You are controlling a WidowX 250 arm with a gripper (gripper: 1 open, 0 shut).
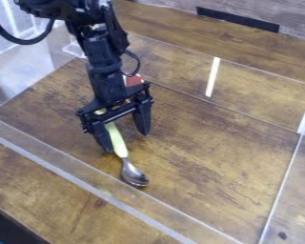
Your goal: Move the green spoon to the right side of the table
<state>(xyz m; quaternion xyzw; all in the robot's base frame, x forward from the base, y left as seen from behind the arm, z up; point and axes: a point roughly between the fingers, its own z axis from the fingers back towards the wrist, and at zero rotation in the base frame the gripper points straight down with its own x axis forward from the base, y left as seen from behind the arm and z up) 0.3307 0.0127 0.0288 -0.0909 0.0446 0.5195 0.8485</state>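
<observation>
The green spoon (pixel 121 152) lies on the table (pixel 219 152), its yellow-green handle pointing up-left and its silver bowl (pixel 134 176) toward the front edge. My gripper (pixel 117 127) points almost straight down over the upper end of the handle. It is open, one finger on each side of the handle, fingertips low near the wood. I cannot tell whether the fingers touch the spoon.
A red-capped toy mushroom (pixel 134 84) sits just behind the gripper, partly hidden by the arm. Low clear acrylic walls (pixel 213 78) border the tabletop. Bare wood stretches to the right of the spoon.
</observation>
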